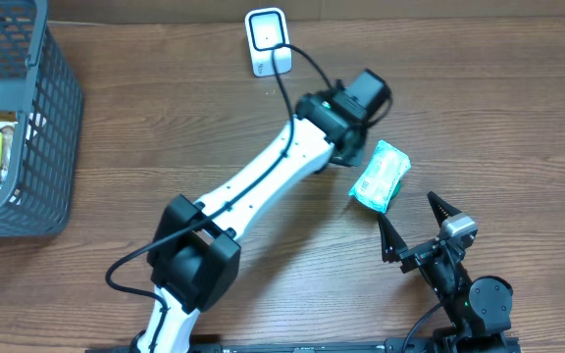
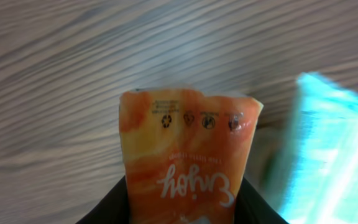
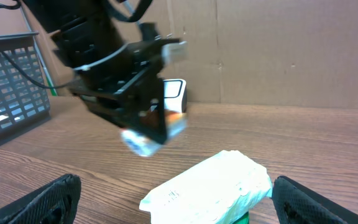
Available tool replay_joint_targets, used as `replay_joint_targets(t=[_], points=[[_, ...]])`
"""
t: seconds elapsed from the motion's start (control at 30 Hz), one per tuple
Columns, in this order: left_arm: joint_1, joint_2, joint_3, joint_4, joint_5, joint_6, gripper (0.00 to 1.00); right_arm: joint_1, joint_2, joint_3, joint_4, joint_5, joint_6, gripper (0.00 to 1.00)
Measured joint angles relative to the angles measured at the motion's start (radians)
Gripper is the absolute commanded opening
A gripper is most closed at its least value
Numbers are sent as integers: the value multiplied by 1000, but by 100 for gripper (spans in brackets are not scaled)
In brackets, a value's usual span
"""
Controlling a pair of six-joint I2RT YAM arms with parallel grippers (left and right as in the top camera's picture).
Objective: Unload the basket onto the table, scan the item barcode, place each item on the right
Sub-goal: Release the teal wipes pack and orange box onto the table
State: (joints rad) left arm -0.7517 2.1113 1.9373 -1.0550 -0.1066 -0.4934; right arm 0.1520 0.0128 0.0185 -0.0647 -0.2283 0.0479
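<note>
In the left wrist view an orange snack packet (image 2: 185,149) with white "Enjoy" lettering sits clamped between my left gripper's (image 2: 182,208) black fingers (image 2: 107,210), just above the wooden table. From overhead the left gripper (image 1: 346,147) hides this packet. A white barcode scanner (image 1: 267,41) stands at the table's far edge, up and left of that gripper. A pale teal-and-white pouch (image 1: 381,175) lies flat just right of it. My right gripper (image 1: 420,227) stands wide open in front of the pouch (image 3: 213,186), not touching it.
A grey wire basket (image 1: 42,127) holding a few packaged items stands at the far left. The left gripper's black cable (image 1: 297,74) runs along the left arm. A cardboard wall (image 3: 278,50) closes off the back of the table.
</note>
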Motion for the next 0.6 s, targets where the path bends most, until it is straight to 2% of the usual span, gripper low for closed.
replay_joint_targets(t=[0.1, 0.27, 0.6], points=[[36, -1, 0, -58, -10, 3, 33, 0, 0, 0, 0, 0, 0, 100], [69, -4, -22, -69, -25, 2, 34, 0, 0, 0, 1, 0, 1, 100], [75, -4, -259, 93, -25, -13, 35, 0, 0, 0, 0, 0, 0, 100]])
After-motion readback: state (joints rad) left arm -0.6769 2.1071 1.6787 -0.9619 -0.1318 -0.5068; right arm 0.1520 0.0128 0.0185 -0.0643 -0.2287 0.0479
